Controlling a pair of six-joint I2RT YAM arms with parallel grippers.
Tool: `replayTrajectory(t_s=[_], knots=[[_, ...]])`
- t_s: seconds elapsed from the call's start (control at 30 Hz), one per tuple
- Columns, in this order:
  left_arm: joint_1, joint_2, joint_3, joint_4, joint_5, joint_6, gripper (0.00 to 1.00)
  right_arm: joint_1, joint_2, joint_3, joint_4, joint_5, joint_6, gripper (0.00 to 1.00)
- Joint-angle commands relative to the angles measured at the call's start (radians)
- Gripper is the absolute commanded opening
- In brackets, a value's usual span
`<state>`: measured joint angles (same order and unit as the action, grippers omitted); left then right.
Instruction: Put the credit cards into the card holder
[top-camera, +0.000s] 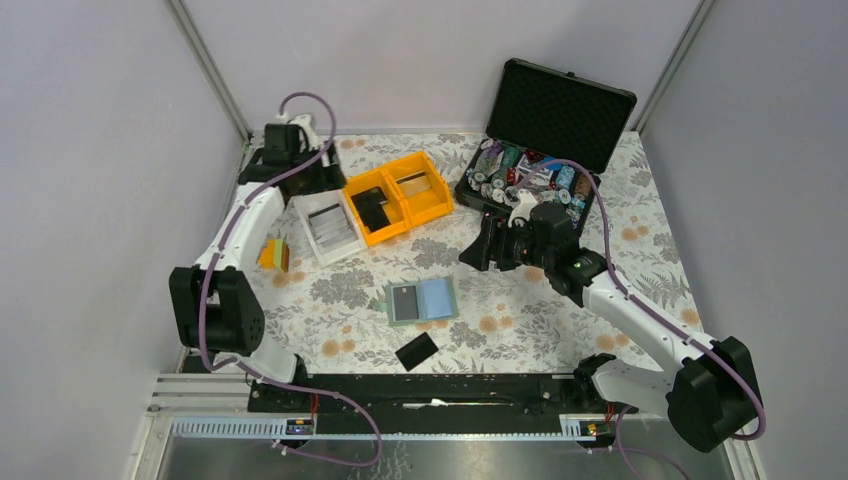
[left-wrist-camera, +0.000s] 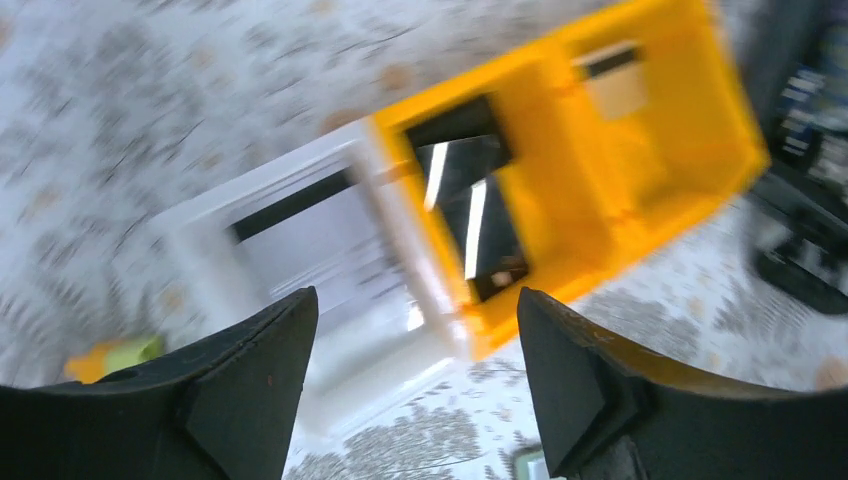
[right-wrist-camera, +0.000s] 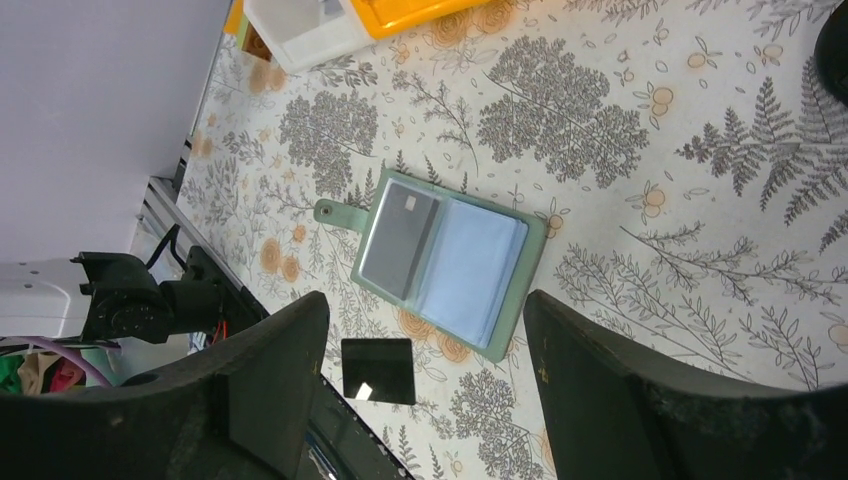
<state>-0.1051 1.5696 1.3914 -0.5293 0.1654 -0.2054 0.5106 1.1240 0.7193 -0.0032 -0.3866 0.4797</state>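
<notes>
Floral-print tablecloth (top-camera: 340, 290) over the table, plain pale walls around, metal rail at the near edge. Card holder (top-camera: 421, 301) lies open and flat mid-table, sage cover down, pale blue pockets up. A grey card (right-wrist-camera: 400, 235) already sits in its left pocket; the right pocket looks empty. One loose black card (top-camera: 416, 351) lies flat on the cloth just near of the holder, apart from it. Two more dark cards are in the yellow bin (top-camera: 400, 195), with silvery cards (top-camera: 330, 225) in the white bin (top-camera: 305, 210) beside it.

Left gripper (left-wrist-camera: 415, 310) hangs over the bins, jaws wide, nothing between them; that view is blurred. Right gripper (right-wrist-camera: 425, 320) is off to the back right of the holder, jaws wide, empty.

Cards likely light, stiff, glossy and slippery, and hard to pinch lying flat on cloth. Best bet is to take one by an edge, or tip it up against a bin wall. The holder is probably floppy and may slide on the cloth, and the clear pockets look tight.
</notes>
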Motion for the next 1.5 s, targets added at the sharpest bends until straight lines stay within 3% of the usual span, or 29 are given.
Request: replayTrajectory(t_s=[0.0, 0.1, 0.33, 0.47, 0.5, 0.57, 0.67, 0.93, 1.1, 1.3, 1.47], knots=[[0.115, 0.013, -0.119, -0.007, -0.176, -0.120, 0.78, 0.011, -0.024, 0.040, -0.057, 0.008, 0.001, 0.78], [0.158, 0.016, -0.166, -0.001, -0.230, -0.113, 0.77, 0.012, -0.039, 0.036, -0.086, 0.025, 0.002, 0.78], [0.181, 0.144, -0.108, -0.066, -0.220, -0.066, 0.67, 0.012, -0.067, 0.020, -0.117, 0.065, -0.020, 0.78], [0.185, 0.173, -0.105, -0.055, -0.173, -0.034, 0.45, 0.012, -0.041, 0.016, -0.120, 0.072, -0.038, 0.78], [0.184, 0.192, -0.100, -0.064, -0.170, -0.016, 0.27, 0.012, -0.029, 0.012, -0.112, 0.071, -0.043, 0.78], [0.185, 0.204, -0.092, -0.078, -0.150, -0.004, 0.13, 0.012, -0.021, 0.010, -0.103, 0.068, -0.046, 0.78], [0.184, 0.200, -0.096, -0.094, -0.130, 0.010, 0.00, 0.012, -0.010, 0.015, -0.076, 0.046, -0.053, 0.78], [0.070, 0.158, -0.116, -0.107, -0.192, 0.070, 0.00, 0.013, 0.055, 0.084, -0.050, -0.056, -0.101, 0.78], [0.043, 0.171, -0.097, -0.125, -0.109, 0.085, 0.00, 0.013, 0.122, 0.164, -0.061, -0.123, -0.139, 0.77], [-0.011, 0.173, -0.100, -0.127, -0.066, 0.128, 0.00, 0.021, 0.194, 0.235, -0.059, -0.128, -0.162, 0.76], [-0.053, 0.182, -0.090, -0.165, -0.147, 0.178, 0.00, 0.060, 0.294, 0.348, -0.130, -0.090, -0.233, 0.75]])
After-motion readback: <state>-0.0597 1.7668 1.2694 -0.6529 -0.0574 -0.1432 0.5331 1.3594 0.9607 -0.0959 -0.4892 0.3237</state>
